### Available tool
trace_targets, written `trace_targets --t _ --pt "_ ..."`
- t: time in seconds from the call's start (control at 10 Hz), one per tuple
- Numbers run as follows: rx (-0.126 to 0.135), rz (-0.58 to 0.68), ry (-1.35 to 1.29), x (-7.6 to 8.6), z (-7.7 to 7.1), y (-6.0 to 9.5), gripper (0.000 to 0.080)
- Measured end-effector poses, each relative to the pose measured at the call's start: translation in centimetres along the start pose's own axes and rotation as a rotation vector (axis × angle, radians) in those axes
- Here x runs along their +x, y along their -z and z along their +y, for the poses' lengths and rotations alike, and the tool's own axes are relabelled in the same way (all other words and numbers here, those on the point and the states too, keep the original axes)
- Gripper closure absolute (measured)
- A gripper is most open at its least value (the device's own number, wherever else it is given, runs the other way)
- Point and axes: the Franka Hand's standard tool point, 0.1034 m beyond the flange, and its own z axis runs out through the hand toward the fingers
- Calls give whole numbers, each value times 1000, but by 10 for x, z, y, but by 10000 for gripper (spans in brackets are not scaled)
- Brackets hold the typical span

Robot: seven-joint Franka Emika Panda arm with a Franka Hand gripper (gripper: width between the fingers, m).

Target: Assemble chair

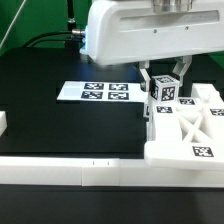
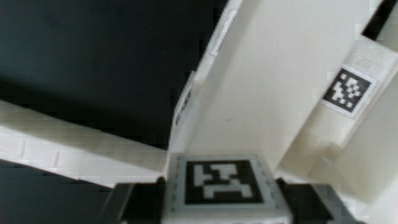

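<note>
Two fingers of the claw (image 1: 166, 81) press narrowly against a small tagged leg block (image 1: 166, 90), gripping it.

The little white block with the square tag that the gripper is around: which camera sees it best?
The wrist view: the little block sits close up between the gripper's fingers, its tag facing the camera. The exterior view shows the same block much smaller, partly hidden by the arm, above the X-braced frame.
</note>
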Motion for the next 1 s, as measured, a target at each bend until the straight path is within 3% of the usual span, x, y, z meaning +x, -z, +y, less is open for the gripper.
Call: trace_targets --t 0.5,1.0 --pt "-7 42 -634 -1 -6 -1 515" --pt "-12 49 -940 -4 7 0 515"
